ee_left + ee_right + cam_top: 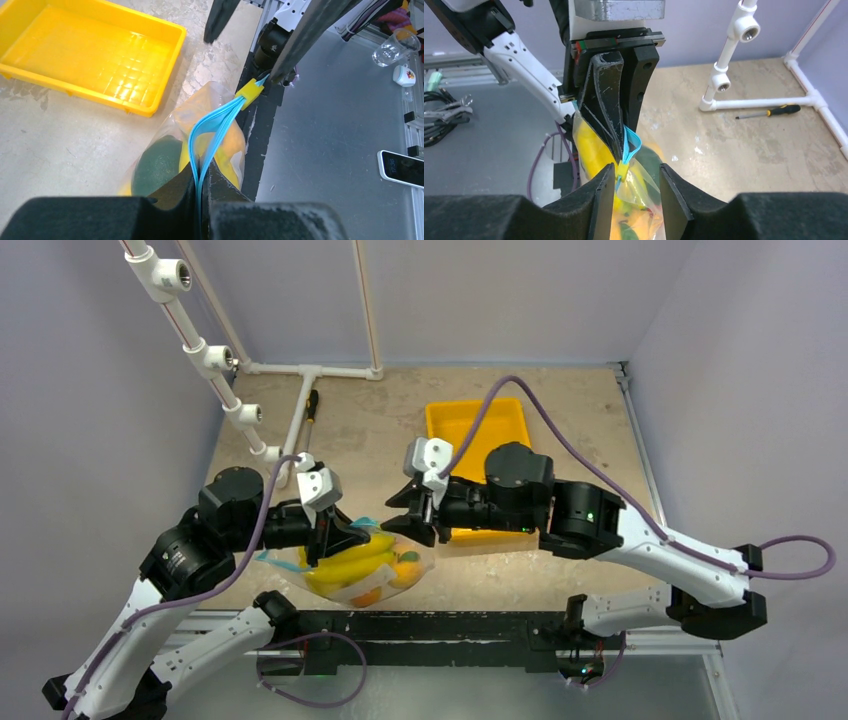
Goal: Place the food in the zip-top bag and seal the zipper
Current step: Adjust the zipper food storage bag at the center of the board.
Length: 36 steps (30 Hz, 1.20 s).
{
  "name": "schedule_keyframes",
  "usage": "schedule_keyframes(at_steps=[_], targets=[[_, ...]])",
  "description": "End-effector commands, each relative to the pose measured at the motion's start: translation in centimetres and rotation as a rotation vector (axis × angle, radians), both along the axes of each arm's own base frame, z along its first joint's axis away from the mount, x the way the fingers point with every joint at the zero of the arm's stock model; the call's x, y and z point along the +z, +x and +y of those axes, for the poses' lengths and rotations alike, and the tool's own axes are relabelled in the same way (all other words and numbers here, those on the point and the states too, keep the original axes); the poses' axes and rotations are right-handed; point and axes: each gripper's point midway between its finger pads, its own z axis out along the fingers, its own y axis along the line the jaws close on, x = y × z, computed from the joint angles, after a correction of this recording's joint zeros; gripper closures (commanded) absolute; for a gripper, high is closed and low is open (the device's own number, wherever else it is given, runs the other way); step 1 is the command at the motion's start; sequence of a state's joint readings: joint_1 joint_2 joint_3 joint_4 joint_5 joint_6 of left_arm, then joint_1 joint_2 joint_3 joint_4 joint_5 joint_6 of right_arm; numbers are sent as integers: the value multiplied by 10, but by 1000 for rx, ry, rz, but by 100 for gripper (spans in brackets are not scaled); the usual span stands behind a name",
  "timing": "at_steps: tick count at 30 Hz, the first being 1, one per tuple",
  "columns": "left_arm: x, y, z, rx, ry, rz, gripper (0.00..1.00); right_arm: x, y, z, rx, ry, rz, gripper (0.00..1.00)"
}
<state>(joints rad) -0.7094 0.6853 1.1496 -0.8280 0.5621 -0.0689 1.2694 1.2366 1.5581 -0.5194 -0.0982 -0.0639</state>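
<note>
Left tool point(200, 175) is clamped tight. Its pads are pinched flat on the thin teal-blue zipper strip point(216, 121) of the clear floppy plastic zip-top bag point(192, 105). The bag hangs from that grip at the near edge of the sandy counter point(370, 430).

Right tool point(635, 172) is partly open and grips nothing. The small yellow plastic slider point(249, 92) sits between its two fingers. From my left wrist, one fingertip looks to be touching the slider's far end, and the other finger stands well apart.

Between the slider and my left grip the two teal lips bow away from each other, so the mouth gapes along that stretch.

Food is inside the bag. A long yellow toy banana point(352, 565) lies across the middle, a dark green rounded piece point(156, 166) presses low against the plastic, and an orange piece point(405, 568) sits toward the right end. Whether the bag's bottom rests on the counter, I cannot tell.

Beyond my right arm, the rigid yellow plastic tray point(478, 425) lies flat on the counter. Farther back, a black-and-yellow screwdriver point(769, 111) lies beside the white plastic pipe frame point(300, 370).
</note>
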Motion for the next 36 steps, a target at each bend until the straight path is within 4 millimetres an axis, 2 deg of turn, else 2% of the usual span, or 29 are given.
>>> schedule_keyframes(at_steps=[1,7,14,30,36], targets=[[27,0,-6,-18,-92,-59,100,27,-5,-8,10,156,-40,58],[37,-2,-11,-37,-130,-65,100,20,-16,-17,54,224,-39,53],[40,-2,-15,-56,-139,-62,100,21,-14,-22,44,321,-107,51],[55,-7,-16,-83,-184,-94,100,9,-17,7,114,338,-126,58],[54,-8,-17,-94,-183,-92,100,0,-16,8,106,342,-112,60]])
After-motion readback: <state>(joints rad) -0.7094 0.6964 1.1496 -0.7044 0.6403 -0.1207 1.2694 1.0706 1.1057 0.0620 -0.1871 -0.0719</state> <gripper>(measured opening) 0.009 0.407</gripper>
